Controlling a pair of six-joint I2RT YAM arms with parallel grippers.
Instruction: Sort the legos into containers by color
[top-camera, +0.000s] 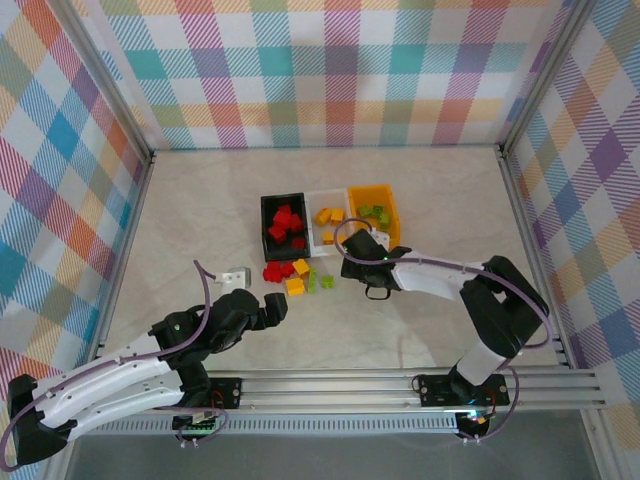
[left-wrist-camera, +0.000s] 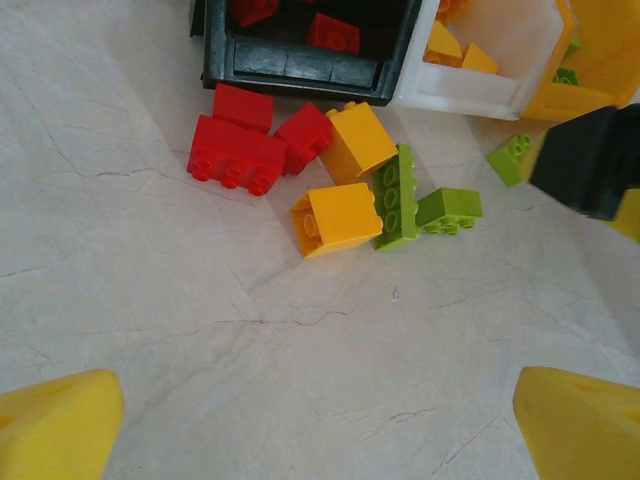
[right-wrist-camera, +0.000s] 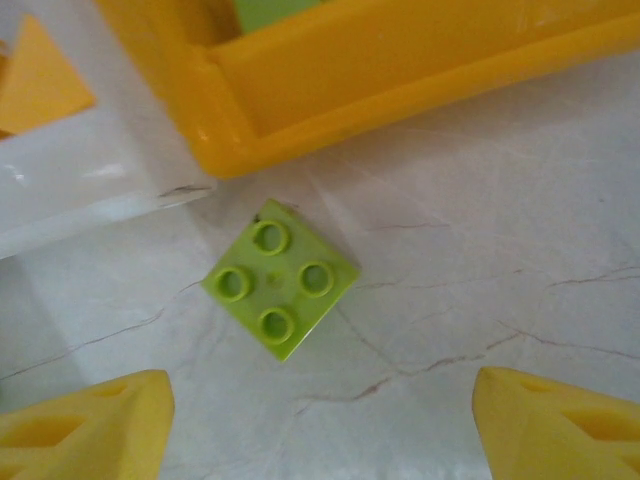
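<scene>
— Right gripper (right-wrist-camera: 320, 425)?
— Spread wide, gripping nothing. Under it, one lime green lego (right-wrist-camera: 280, 290), studs up on the table (right-wrist-camera: 480, 300), just beside the corner of the orange bin (right-wrist-camera: 330, 90) and near the white bin (right-wrist-camera: 90, 190).
— Left gripper (left-wrist-camera: 320, 430)?
— Wide apart, empty, above bare table near the loose pile: red legos (left-wrist-camera: 235, 155), orange legos (left-wrist-camera: 335, 215), green legos (left-wrist-camera: 398, 195), crowded before the black bin (left-wrist-camera: 300, 65).
— In the way?
— Dark part of the right arm (left-wrist-camera: 590, 160), at the pile's right edge.
</scene>
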